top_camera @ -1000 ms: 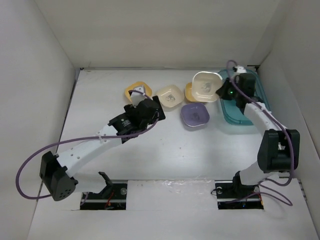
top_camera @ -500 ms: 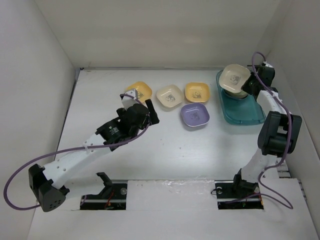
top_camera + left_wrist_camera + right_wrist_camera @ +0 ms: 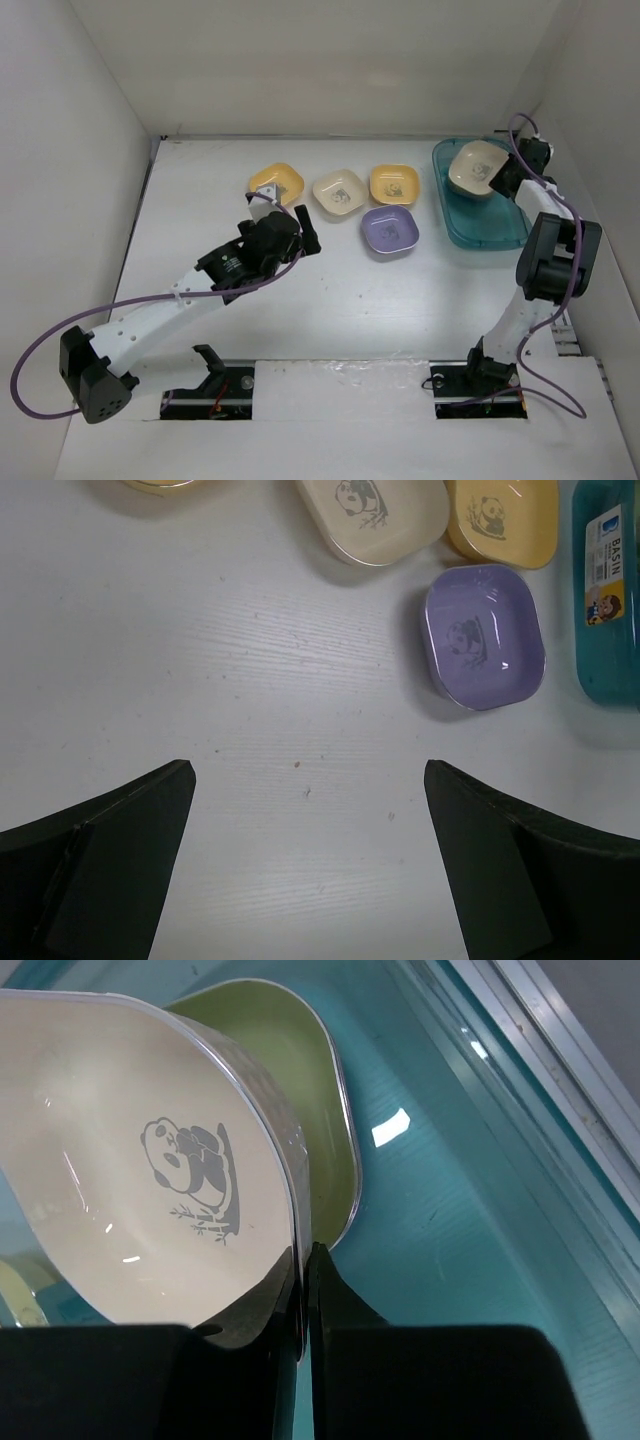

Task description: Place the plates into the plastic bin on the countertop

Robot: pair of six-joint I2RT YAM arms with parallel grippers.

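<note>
Right jaws: closed on the rim of a cream plate (image 3: 130, 1180), which is tilted over the plastic bin (image 3: 480, 1220). A green plate (image 3: 300, 1070) lies in the bin just behind it. Left jaws: wide apart, empty, above the counter (image 3: 200, 660). The purple plate (image 3: 485, 637) sits near, outside the bin.

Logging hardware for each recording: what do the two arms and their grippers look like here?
The left arm and right arm are both built of white links with bulky black joint housings. A purple cable loops along each. The left gripper and right gripper have matte black, wedge-shaped fingers. Small white markings show on the left arm's black housing near the gripper.
</note>
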